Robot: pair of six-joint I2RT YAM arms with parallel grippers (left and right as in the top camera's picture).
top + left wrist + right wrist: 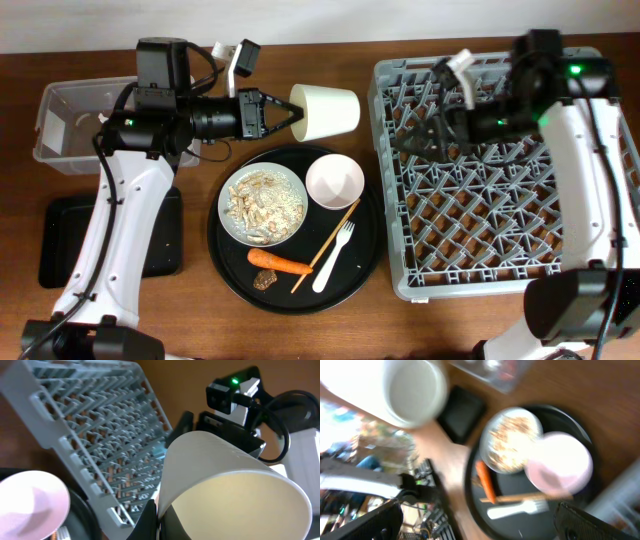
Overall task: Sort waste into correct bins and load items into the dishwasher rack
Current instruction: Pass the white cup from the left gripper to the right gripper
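Note:
My left gripper [288, 106] is shut on the rim of a white cup [326, 112], which lies on its side in the air between the round tray and the dishwasher rack [480, 250]. In the left wrist view the fingers [150, 522] pinch the cup [235, 495] wall. A plate [262, 203] of beige scraps, a pink bowl [335, 181], a chopstick [327, 243], a white fork [333, 258], a carrot [280, 263] and a brown lump [266, 281] sit on the tray. My right gripper [415, 135] hangs open and empty over the rack's left side.
The round black tray [225, 270] lies centre. A clear tub [70, 125] stands at the far left, with a shallow black tray [60, 240] in front of it, partly under my left arm. The right wrist view blurs the tray's contents [512, 442].

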